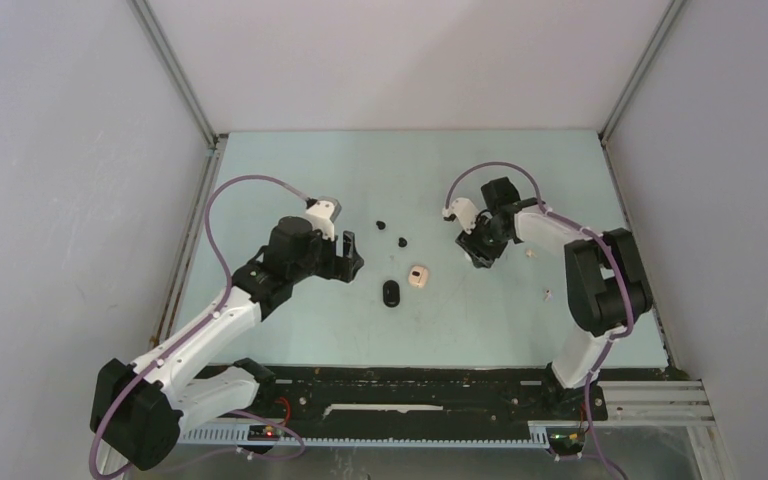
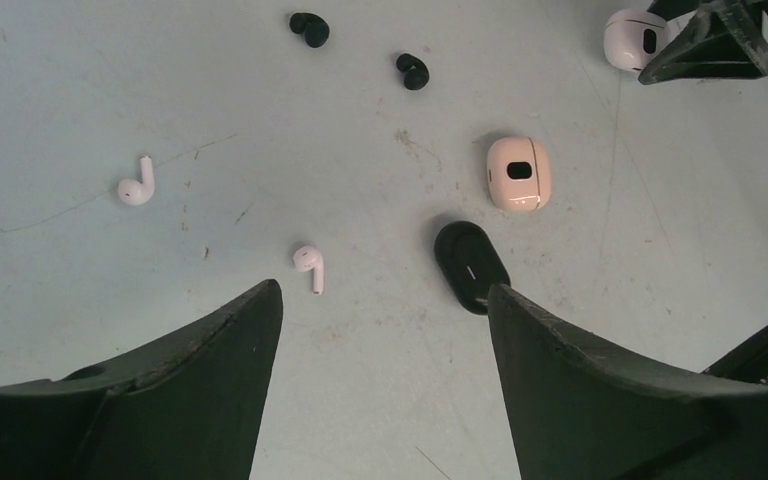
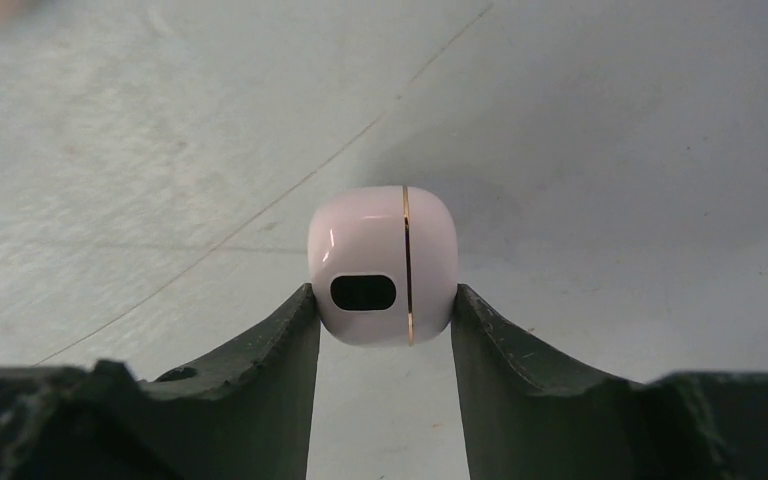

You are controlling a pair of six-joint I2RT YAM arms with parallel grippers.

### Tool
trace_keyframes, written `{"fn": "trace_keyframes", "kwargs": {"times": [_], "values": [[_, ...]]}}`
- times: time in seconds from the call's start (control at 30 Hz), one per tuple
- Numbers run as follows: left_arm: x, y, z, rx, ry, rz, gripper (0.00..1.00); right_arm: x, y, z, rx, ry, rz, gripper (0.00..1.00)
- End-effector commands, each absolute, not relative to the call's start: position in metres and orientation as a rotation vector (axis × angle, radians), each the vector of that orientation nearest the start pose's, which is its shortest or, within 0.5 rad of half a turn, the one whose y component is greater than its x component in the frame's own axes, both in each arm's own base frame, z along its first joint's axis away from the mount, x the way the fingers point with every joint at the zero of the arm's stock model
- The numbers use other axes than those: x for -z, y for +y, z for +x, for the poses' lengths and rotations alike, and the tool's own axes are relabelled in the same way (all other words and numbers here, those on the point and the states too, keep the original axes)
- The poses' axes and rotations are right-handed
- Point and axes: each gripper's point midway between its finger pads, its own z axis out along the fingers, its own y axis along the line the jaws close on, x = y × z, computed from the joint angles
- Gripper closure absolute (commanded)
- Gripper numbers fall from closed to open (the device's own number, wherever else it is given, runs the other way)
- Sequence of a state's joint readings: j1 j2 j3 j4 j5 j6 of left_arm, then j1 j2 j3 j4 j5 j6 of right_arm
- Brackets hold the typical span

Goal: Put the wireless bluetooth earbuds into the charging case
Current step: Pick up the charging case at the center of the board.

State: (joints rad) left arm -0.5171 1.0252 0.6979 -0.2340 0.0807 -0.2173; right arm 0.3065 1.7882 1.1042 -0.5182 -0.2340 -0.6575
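- The surface (image 1: 520, 160) is pale green and scuffed, with fine scratches. Plain white walls (image 1: 400, 60) close it in on three sides, and metal rails (image 1: 175, 70) run up the far corners.
- The white case (image 3: 380, 265) is held closed just above the surface toward the right edge, about midway back. A thin gold seam runs round it and a dark oval window faces the camera.
- The right gripper (image 3: 383, 295) has closed in on the white case, one finger touching each side.
- The pink case (image 2: 519, 173), closed, lies near the middle of the surface. The black case (image 2: 471, 265) is just beside it, nearer the front edge, apart from it.
- The black earbuds (image 2: 309, 28) lie loose beyond the cases, toward the far edge, close to one another.
- The white earbuds (image 2: 309, 265) lie loose on the left half, apart from each other.
- Two cream earbuds (image 1: 531, 254) lie near the right edge.
- The left gripper (image 2: 382, 290) hangs over the left half, jaws wide, holding nothing.
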Motion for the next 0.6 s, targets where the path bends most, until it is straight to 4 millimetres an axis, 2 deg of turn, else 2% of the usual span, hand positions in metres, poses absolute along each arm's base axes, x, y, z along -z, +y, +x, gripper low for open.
{"fn": "trace_keyframes", "kwargs": {"times": [0.0, 0.1, 0.2, 0.33, 0.47, 0.57], "values": [[-0.192, -0.197, 0.274, 0.633, 2.057, 0.308, 0.18, -0.091, 0.157, 0.331, -0.395, 2.227, -1.250, 0.68], [-0.216, -0.217, 0.264, 0.820, 2.024, 0.228, 0.19, -0.139, 0.179, 0.305, -0.539, 2.110, -1.231, 0.67], [-0.246, -0.244, 0.251, 1.050, 1.960, 0.181, 0.22, -0.173, 0.194, 0.278, -0.599, 1.968, -1.267, 0.66], [-0.272, -0.276, 0.234, 1.221, 1.924, 0.221, 0.23, -0.183, 0.200, 0.253, -0.645, 1.877, -1.304, 0.66], [-0.271, -0.309, 0.222, 1.293, 2.004, 0.330, 0.22, -0.183, 0.205, 0.235, -0.677, 1.818, -1.372, 0.65], [-0.266, -0.326, 0.220, 1.322, 2.048, 0.358, 0.22, -0.185, 0.209, 0.226, -0.692, 1.781, -1.414, 0.65]]}}
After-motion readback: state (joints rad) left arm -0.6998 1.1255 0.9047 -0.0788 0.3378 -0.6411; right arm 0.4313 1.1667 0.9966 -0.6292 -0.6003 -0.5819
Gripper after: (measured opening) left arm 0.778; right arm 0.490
